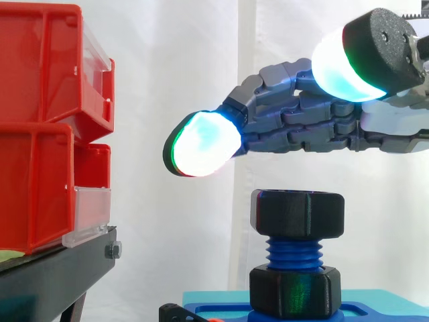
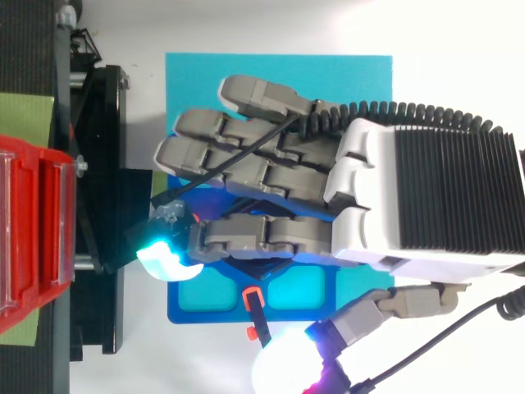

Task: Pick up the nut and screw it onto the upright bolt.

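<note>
A blue upright bolt [image 1: 293, 251] stands on a blue base [image 1: 221, 310]. A black nut [image 1: 297, 215] sits at the bolt's top, and a second black nut [image 1: 295, 290] sits at its foot. My hand [image 1: 301, 127] hovers just above the top nut with a small gap and touches nothing. It is open: the fingers stretch out leftwards, one glowing fingertip [image 1: 204, 144] past the bolt, and the thumb pad [image 1: 348, 64] is raised higher up. From above, the hand [image 2: 426, 197] covers the bolt and most of the base [image 2: 197, 308].
Red bins [image 1: 40, 127] are stacked on a black stand [image 1: 60, 268] to the left, close to the outstretched fingertip. The base lies on a cyan mat [image 2: 279, 74]. A small orange clip [image 2: 253, 297] sits at the base's edge.
</note>
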